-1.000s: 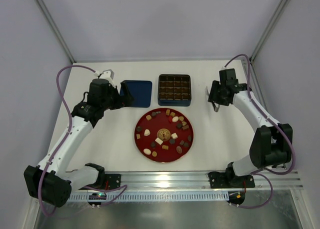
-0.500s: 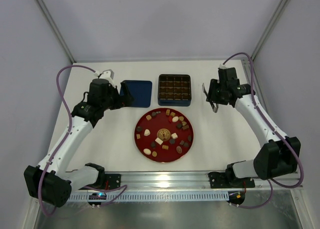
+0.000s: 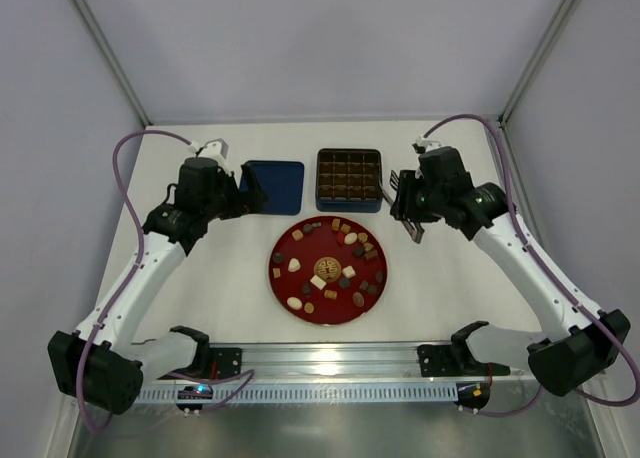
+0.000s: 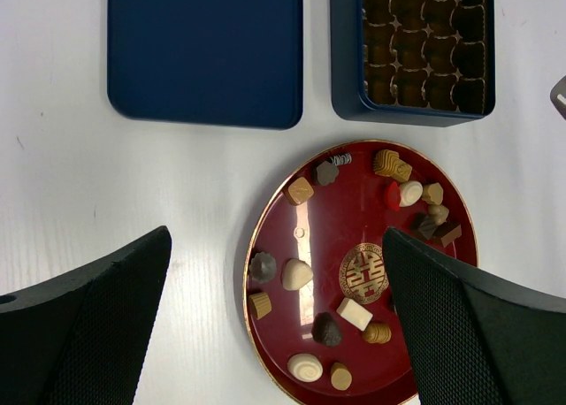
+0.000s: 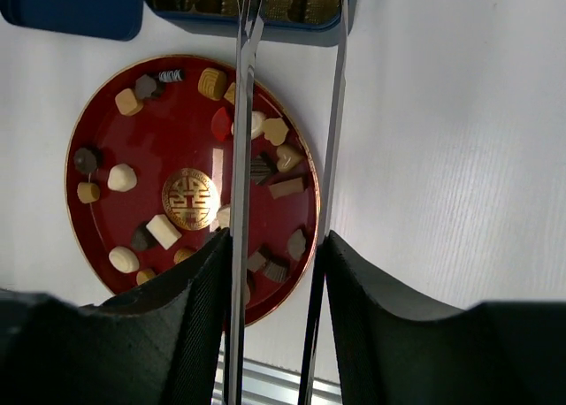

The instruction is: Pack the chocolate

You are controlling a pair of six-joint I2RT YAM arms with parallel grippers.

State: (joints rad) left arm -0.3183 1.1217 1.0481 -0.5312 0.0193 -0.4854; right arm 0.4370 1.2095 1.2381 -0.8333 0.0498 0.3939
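Observation:
The chocolate (image 3: 318,282) lies as several small dark, tan and cream pieces scattered on a round red plate (image 3: 278,258). My right gripper (image 3: 407,200) hovers just right of the plate and is shut on a pair of metal tongs (image 3: 413,228). In the right wrist view the tongs (image 5: 240,113) run between my fingers, their two blades apart, tips over the tin's near edge and the chocolate (image 5: 164,231) below. My left gripper (image 3: 250,192) stands open beside the blue lid; the left wrist view shows the chocolate (image 4: 296,274) between its wide fingers (image 4: 106,290).
A square dark-blue tin (image 3: 349,200) with a gridded brown insert stands behind the plate. Its flat blue lid (image 3: 275,185) lies to its left. A metal rail (image 3: 330,356) runs along the near table edge.
My right arm has swung left with the tongs, from the table's right side to just beside the tin and plate, and the blades have been squeezed a little closer. The left arm has not moved.

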